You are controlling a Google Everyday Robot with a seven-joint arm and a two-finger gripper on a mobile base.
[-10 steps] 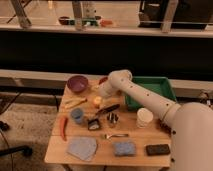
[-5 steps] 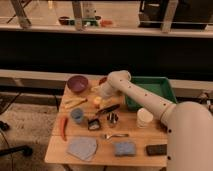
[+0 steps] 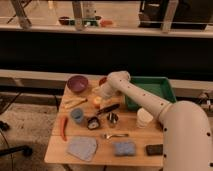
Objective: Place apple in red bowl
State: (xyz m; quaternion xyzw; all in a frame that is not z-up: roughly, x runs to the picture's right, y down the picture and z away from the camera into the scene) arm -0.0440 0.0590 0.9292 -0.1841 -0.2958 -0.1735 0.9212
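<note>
The apple point(image 3: 96, 102) is small, round and yellow-orange, and sits on the wooden table left of centre. My gripper point(image 3: 101, 94) is at the end of the white arm, directly above the apple and close to it. The red bowl point(image 3: 102, 80) is at the back of the table, behind the arm's wrist. Only a sliver of its orange-red rim shows.
A purple bowl point(image 3: 77, 83) stands at the back left and a green tray point(image 3: 152, 88) at the back right. On the table are a red chili point(image 3: 63, 127), a blue cup point(image 3: 77, 116), a black-handled tool point(image 3: 109, 108), a metal cup point(image 3: 113, 118), a white cup point(image 3: 144, 117), a grey cloth point(image 3: 82, 148) and a blue sponge point(image 3: 124, 148).
The arm has barely shifted above the apple. The apple has not moved.
</note>
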